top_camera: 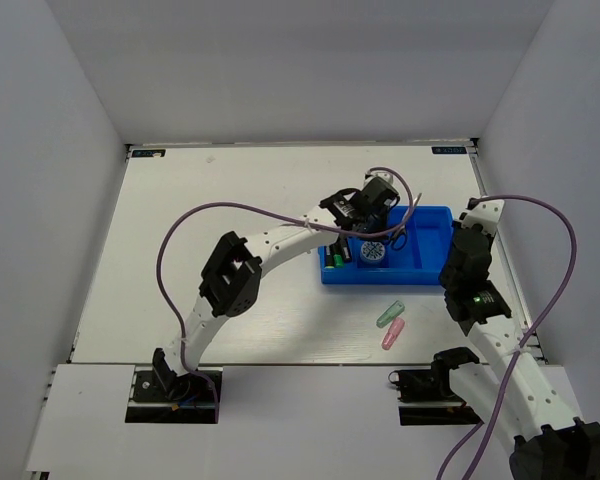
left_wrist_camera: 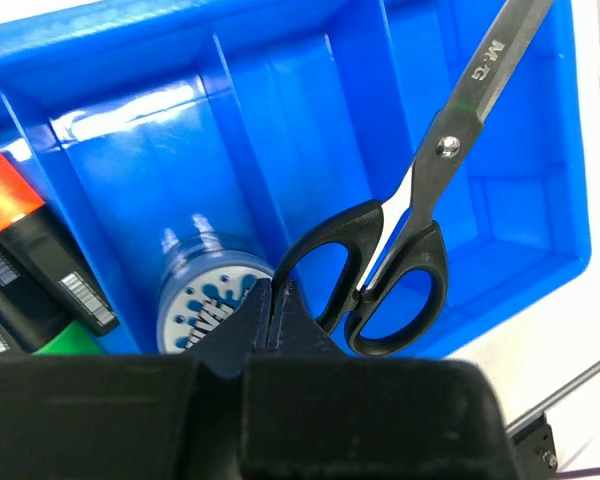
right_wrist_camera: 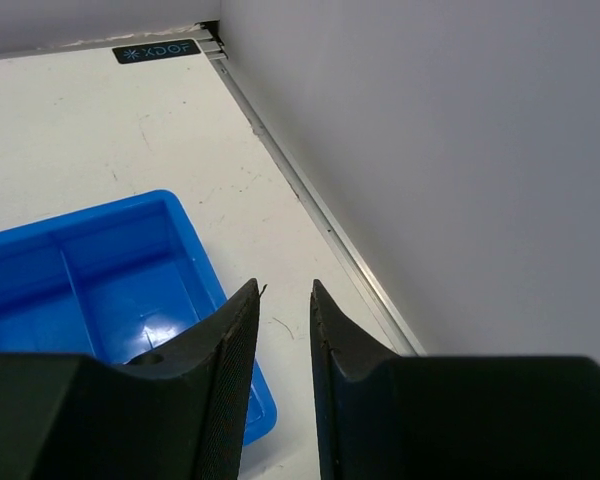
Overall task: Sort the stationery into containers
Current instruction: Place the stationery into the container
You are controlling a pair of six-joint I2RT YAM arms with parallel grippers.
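One tool (right_wrist_camera: 285, 288) above bin's (right_wrist_camera: 205, 265) right edge

White table (top_camera: 230, 190), grey walls (top_camera: 280, 60), small black label (right_wrist_camera: 156, 51) at far corner

A white table (top_camera: 230, 200) with faint scuffs sits boxed in by 3 plain pale grey walls: back wall (top_camera: 300, 60), left wall (top_camera: 40, 200) and right wall (top_camera: 570, 150). A thin metal rail (right_wrist_camera: 310, 200) runs along the foot of the right wall. A small black label (right_wrist_camera: 156, 51) marks the far corner. The light is soft and even.
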